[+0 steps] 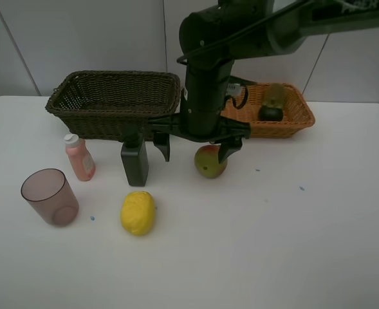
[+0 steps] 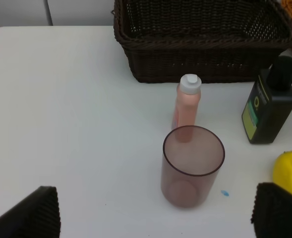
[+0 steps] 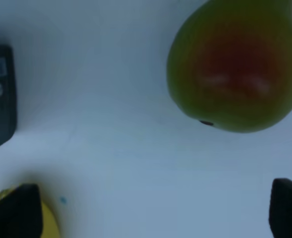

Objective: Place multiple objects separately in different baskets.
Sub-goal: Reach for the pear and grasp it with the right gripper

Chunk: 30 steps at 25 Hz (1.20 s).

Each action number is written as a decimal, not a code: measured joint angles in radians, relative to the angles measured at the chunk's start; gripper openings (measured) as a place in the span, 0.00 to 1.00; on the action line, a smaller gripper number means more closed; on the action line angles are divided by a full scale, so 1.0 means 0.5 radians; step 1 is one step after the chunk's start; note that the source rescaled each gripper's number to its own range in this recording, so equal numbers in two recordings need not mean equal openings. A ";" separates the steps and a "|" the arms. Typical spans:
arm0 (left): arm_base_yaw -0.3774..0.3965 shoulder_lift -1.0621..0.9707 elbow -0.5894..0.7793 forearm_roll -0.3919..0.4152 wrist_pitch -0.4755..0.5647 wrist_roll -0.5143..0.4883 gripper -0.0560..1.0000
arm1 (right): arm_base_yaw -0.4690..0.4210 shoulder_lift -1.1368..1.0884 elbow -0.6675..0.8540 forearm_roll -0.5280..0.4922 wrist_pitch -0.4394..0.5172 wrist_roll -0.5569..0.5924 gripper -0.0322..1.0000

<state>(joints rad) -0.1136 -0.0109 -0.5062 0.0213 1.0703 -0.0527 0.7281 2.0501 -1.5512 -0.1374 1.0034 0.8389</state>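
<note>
My right gripper (image 1: 195, 149) hangs open low over the table, its wide-spread fingers either side of the red-green pear (image 1: 210, 161), which sits nearer the right-hand finger. The right wrist view shows the pear (image 3: 237, 64) close up, nothing gripped. A dark green bottle (image 1: 135, 161) stands just left of that gripper. The pink bottle (image 2: 187, 106), tinted cup (image 2: 192, 166) and yellow lemon (image 1: 138, 212) stand at front left. The left gripper (image 2: 158, 210) is open, back from the cup; it is out of the exterior view. The dark brown basket (image 1: 115, 100) holds nothing visible.
The orange-tan basket (image 1: 298, 116) at back right holds a dark mangosteen (image 1: 271, 113) and a brown kiwi (image 1: 275, 95). The right arm (image 1: 205, 77) reaches in from the upper right and hides part of both baskets. Bare white table (image 1: 292, 225) fills the front right.
</note>
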 joint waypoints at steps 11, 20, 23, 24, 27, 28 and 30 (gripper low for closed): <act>0.000 0.000 0.000 0.010 0.000 0.000 1.00 | -0.166 0.046 0.000 -0.022 -0.077 0.007 0.99; 0.000 0.000 0.000 0.015 0.000 0.000 1.00 | -0.195 0.185 0.000 -0.046 -0.145 0.007 0.99; 0.000 0.000 0.000 0.015 0.000 0.000 1.00 | -0.213 0.232 0.000 -0.043 -0.169 0.006 0.99; 0.000 0.000 0.000 0.017 0.000 0.000 1.00 | -0.223 0.241 0.000 -0.043 -0.180 0.006 0.99; 0.000 0.000 0.000 0.017 0.000 0.000 1.00 | -0.245 0.251 0.000 -0.043 -0.199 0.002 0.99; 0.000 0.000 0.000 0.017 0.000 0.000 1.00 | -0.247 0.254 0.000 -0.043 -0.204 0.000 0.99; 0.000 0.000 0.000 0.017 0.000 0.000 1.00 | -0.251 0.254 0.000 -0.043 -0.220 0.000 0.99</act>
<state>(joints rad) -0.1136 -0.0109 -0.5062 0.0297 1.0703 -0.0527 0.6026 2.1770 -1.5512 -0.1590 0.8934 0.8389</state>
